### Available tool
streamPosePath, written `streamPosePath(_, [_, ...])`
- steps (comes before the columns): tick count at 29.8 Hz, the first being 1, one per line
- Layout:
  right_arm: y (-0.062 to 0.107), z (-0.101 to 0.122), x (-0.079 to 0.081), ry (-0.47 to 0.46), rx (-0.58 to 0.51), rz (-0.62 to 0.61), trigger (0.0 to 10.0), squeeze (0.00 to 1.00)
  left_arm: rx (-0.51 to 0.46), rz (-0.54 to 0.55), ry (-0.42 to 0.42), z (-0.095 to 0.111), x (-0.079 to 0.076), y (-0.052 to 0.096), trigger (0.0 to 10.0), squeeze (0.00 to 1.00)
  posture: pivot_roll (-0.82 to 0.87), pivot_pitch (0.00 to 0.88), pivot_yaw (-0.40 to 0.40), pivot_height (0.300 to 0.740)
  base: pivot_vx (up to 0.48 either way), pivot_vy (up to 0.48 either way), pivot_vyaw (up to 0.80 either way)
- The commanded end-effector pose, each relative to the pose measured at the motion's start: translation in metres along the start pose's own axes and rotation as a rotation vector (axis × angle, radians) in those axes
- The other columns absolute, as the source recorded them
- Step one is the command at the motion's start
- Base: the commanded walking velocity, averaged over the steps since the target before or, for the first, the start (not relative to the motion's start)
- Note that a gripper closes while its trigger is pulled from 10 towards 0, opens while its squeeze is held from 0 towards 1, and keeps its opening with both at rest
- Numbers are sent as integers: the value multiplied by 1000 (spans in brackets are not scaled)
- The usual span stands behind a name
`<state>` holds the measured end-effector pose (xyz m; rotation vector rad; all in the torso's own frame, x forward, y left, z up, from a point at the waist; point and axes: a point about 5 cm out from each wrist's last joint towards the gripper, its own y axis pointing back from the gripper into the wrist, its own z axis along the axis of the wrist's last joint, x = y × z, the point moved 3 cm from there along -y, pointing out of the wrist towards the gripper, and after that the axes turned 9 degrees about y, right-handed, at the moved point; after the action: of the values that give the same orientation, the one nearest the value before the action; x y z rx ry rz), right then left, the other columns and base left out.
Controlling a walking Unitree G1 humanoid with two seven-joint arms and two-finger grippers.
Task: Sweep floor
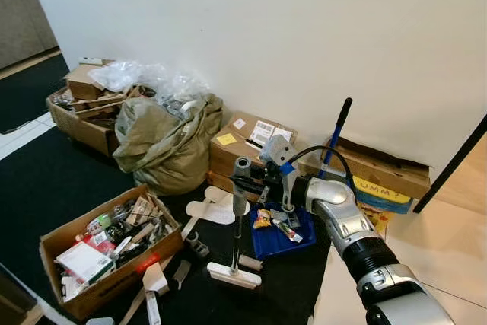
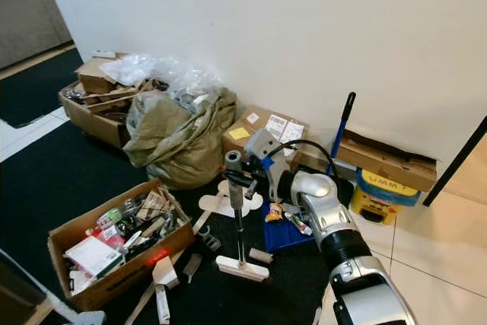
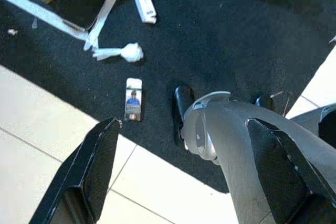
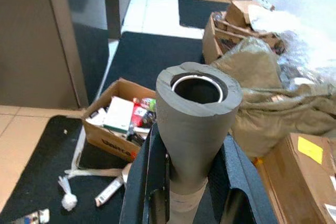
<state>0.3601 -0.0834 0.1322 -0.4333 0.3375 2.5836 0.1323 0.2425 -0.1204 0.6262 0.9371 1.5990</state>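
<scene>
Up front, the black mat (image 1: pixel 46 180) bears an olive sack (image 1: pixel 167 146) and a cardboard box of clutter (image 1: pixel 106 253), and the right gripper (image 1: pixel 247 184) clamps the upright broom (image 1: pixel 237 222) near its grey foam handle top (image 4: pixel 197 124). Looking down at the mat edge, the left wrist view alone adds the left gripper (image 3: pixel 184 174), fingers spread wide, over a small photo card (image 3: pixel 133 99) and a crumpled paper wad (image 3: pixel 131 52).

Broom handle (image 4: pixel 198 124): matt grey foam-like sleeve over a hollow tube with a shiny metal rim. Broom head (image 1: pixel 234 275): pale, smooth, plastic-looking. Right gripper (image 4: pixel 184 192): matt black fingers; arm casing brushed silver metal with a soft sheen. Mat (image 1: pixel 53 180): black, rough, low-pile cloth. Floor tiles (image 3: pixel 42 150): cream, smooth, semi-glossy. Open box (image 1: pixel 114 283) near left: plain brown cardboard, matt. Sack (image 1: pixel 167 146): olive woven cloth, creased, dull. Clear wrap (image 1: pixel 141 78) at far left: crinkled glossy plastic film. Blue tray (image 1: pixel 278 243): smooth plastic. Wall (image 1: pixel 304 28): matt white paint.
</scene>
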Motion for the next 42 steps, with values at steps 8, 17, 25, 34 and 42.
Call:
streamPosePath(8, [4, 11, 0, 2, -30, 51, 10000, 0, 1, -1, 2, -1, 3, 1, 10000, 0, -83, 11, -15, 740, 376, 0, 0])
streamPosePath(17, [12, 10, 3, -47, -26, 107, 10000, 0, 3, 3, 4, -2, 4, 2, 10000, 0, -81, 17, -17, 740, 374, 0, 0])
streamPosePath(25, [26, 12, 7, -143, -28, 195, 10000, 0, 12, 24, 17, -4, 6, 2, 10000, 0, -82, 23, -17, 740, 42, 0, 0])
streamPosePath(34, [36, -6, 10, -155, 85, 227, 10000, 0, 19, 22, 13, -5, 7, 2, 10000, 0, -79, 28, -18, 740, 0, 0, 0])
streamPosePath(42, [35, -22, 18, -155, 184, 243, 10000, 0, 24, 26, 20, -7, 8, 3, 10000, 0, -69, 38, -25, 740, 0, 0, 0])
